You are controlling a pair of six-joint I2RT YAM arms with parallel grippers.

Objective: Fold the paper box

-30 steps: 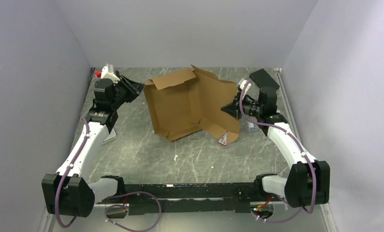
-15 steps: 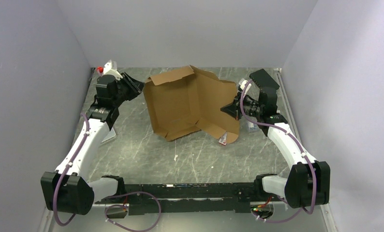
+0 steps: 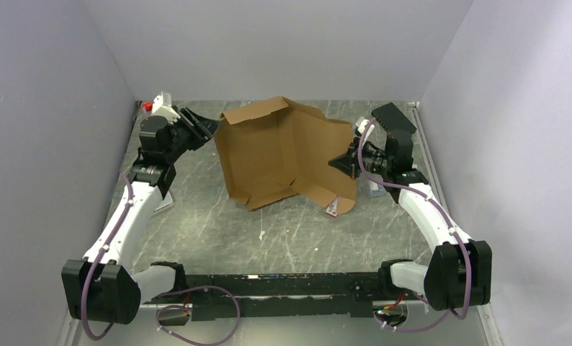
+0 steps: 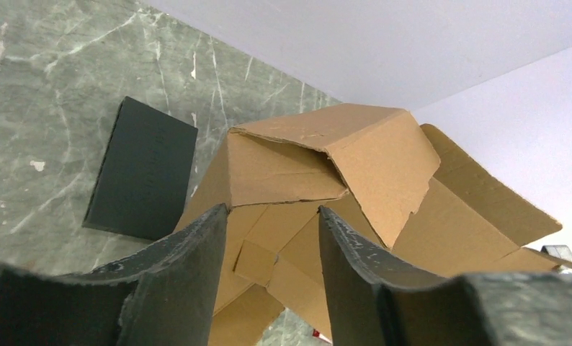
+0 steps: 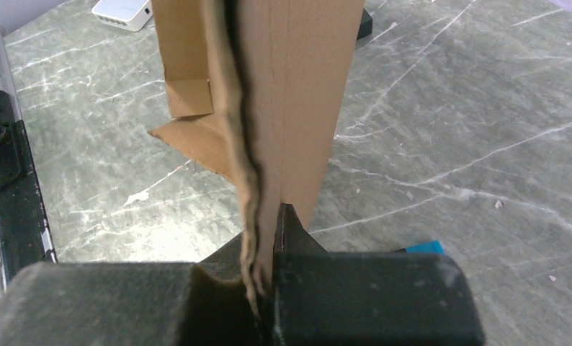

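The paper box [image 3: 269, 155] is brown cardboard, half raised at the middle back of the table, with its walls and flaps standing unevenly. My right gripper [image 3: 338, 161] is shut on the edge of its right panel. In the right wrist view that cardboard edge [image 5: 297, 86] runs straight down into the closed right gripper [image 5: 269, 216]. My left gripper [image 3: 209, 128] hovers at the box's back left corner. In the left wrist view this left gripper [image 4: 272, 210] is open, and the box's folded corner flap [image 4: 355, 155] shows just beyond its fingertips, not between them.
A flat black box [image 4: 143, 169] lies on the table left of the paper box. A small item with a red label [image 3: 333, 207] sits at the box's front right corner. A white device [image 5: 122, 12] lies left of the box, and a red-capped object [image 3: 148, 107] is in the back left corner.
My left gripper has moved slightly right towards the box's back left corner and its jaws have widened. The box's left flap now stands more upright. The right arm has not moved.
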